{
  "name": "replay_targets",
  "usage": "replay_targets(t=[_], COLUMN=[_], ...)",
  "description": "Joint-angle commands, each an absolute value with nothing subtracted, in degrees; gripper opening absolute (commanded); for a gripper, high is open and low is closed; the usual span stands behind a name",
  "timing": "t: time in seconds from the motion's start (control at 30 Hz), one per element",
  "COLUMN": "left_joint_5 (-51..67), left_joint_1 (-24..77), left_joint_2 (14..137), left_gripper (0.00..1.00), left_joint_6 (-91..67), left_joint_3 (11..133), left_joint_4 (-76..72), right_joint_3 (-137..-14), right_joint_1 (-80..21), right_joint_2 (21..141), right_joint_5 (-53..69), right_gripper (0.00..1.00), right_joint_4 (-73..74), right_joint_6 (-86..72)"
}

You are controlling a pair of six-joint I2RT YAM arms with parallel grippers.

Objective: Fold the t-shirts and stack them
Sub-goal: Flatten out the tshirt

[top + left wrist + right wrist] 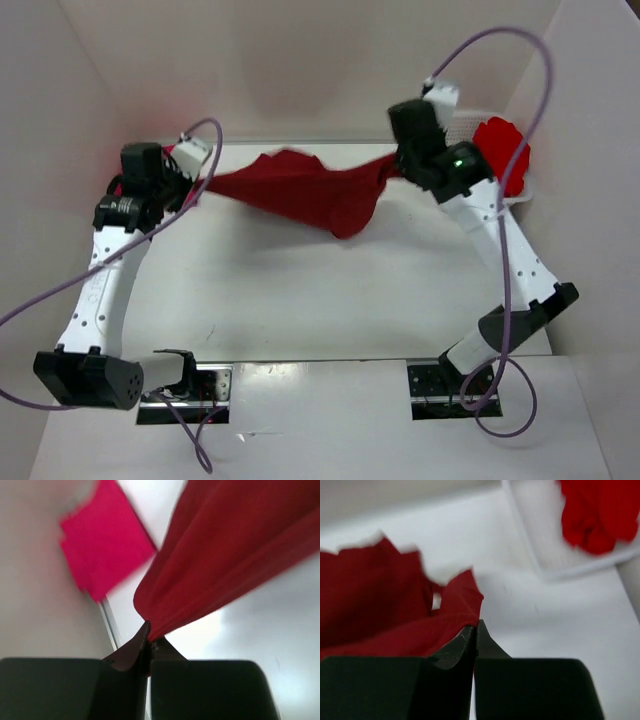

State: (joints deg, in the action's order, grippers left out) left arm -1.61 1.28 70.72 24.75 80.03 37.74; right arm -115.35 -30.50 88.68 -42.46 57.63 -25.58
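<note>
Dark maroon cloth t-shirt (300, 190) stretched above white desk (300, 290); left hand (150, 636) and right hand (475, 628) each pinch one end.

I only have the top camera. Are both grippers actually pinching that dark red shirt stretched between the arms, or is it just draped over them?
Observer: On the left, yes. The wrist view shows the left gripper shut on a gathered corner of the dark red shirt.
Operator: And the right one?
Observer: The same. The right gripper is shut on the shirt's edge, with cloth bunched beside it.
Operator: Anything hidden at the far left?
Observer: A pink shirt lies flat there. It is squared off like a fold, though blurred.
</note>
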Motion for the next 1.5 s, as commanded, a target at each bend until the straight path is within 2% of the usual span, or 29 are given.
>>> replay_targets(t=[0.0, 0.07, 0.27, 0.43, 0.53, 0.67, 0.8, 0.83, 0.9, 0.93, 0.97, 1.0, 1.03, 1.07, 1.17, 1.3, 1.4, 1.47], left_joint_5=[-6.85, -8.08, -7.57, -7.81, -7.48, -0.28, 0.96, 0.97, 1.76, 2.63, 2.64, 3.25, 4.21, 4.74, 6.06, -5.67, -7.82, -6.16], left_joint_1=[0.88, 0.88, 0.88, 0.88, 0.88, 1.41, 1.41, 1.41, 1.41, 1.41, 1.41, 1.41, 1.41, 1.41, 1.93, 1.32, -0.35, -0.35], left_joint_2=[60.48, 57.14, 52.12, 48.79, 48.78, 47.56, 47.02, 47.02, 47.02, 46.50, 46.49, 45.71, 44.31, 43.51, 41.49, 45.94, 51.48, 54.21], left_gripper=[0.00, 0.00, 0.00, 0.00, 0.00, 0.07, 0.10, 0.13, 0.21, 0.49, 0.59, 0.64, 0.70, 0.79, 0.87, 0.90, 0.90, 0.89], left_joint_6=[31.10, 33.56, 38.92, 41.92, 42.62, 45.42, 48.06, 48.69, 51.23, 52.02, 52.81, 55.00, 56.06, 56.94, 53.20, 37.22, 32.98, 31.12], left_joint_3=[74.12, 67.98, 58.19, 51.61, 50.54, 52.55, 53.35, 53.96, 54.83, 56.06, 56.60, 57.12, 57.82, 57.83, 58.45, 51.80, 49.75, 51.14], left_joint_4=[39.28, 42.44, 52.46, 55.81, 57.47, 62.39, 63.63, 64.33, 65.82, 67.57, 68.37, 69.16, 70.48, 70.49, 65.07, 39.47, 29.65, 28.92], right_joint_3=[-98.34, -89.09, -72.18, -60.76, -59.51, -59.50, -59.50, -59.50, -59.50, -59.50, -60.11, -61.25, -62.65, -65.54, -70.48, -70.49, -71.01, -72.85], right_joint_1=[-31.64, -31.64, -33.31, -41.72, -46.91, -52.27, -53.53, -53.53, -53.53, -54.05, -54.84, -55.71, -56.24, -56.25, -55.38, -45.11, -37.81, -34.91], right_joint_2=[75.17, 70.24, 67.51, 66.80, 70.29, 74.69, 76.46, 75.86, 75.24, 75.23, 73.76, 72.87, 72.08, 70.50, 70.49, 80.29, 87.86, 90.60], right_joint_5=[-40.97, -36.05, -22.96, -16.26, -16.09, -15.56, -16.87, -15.48, -11.97, -10.65, -8.63, -8.61, -8.61, -9.57, -13.52, -17.22, -17.84, -17.84], right_gripper=[0.00, 0.00, 0.00, 0.00, 0.00, 0.00, 0.00, 0.03, 0.15, 0.42, 0.51, 0.66, 0.91, 0.96, 0.98, 0.95, 0.85, 0.75], right_joint_4=[55.90, 56.86, 58.10, 57.47, 61.07, 66.94, 73.21, 73.21, 73.82, 73.83, 73.83, 73.83, 74.35, 74.36, 69.90, 58.30, 48.04, 44.49], right_joint_6=[-30.40, -33.73, -40.95, -49.03, -53.95, -58.17, -59.33, -58.37, -56.35, -55.03, -54.24, -54.23, -54.23, -53.71, -52.04, -44.14, -41.75, -41.13])
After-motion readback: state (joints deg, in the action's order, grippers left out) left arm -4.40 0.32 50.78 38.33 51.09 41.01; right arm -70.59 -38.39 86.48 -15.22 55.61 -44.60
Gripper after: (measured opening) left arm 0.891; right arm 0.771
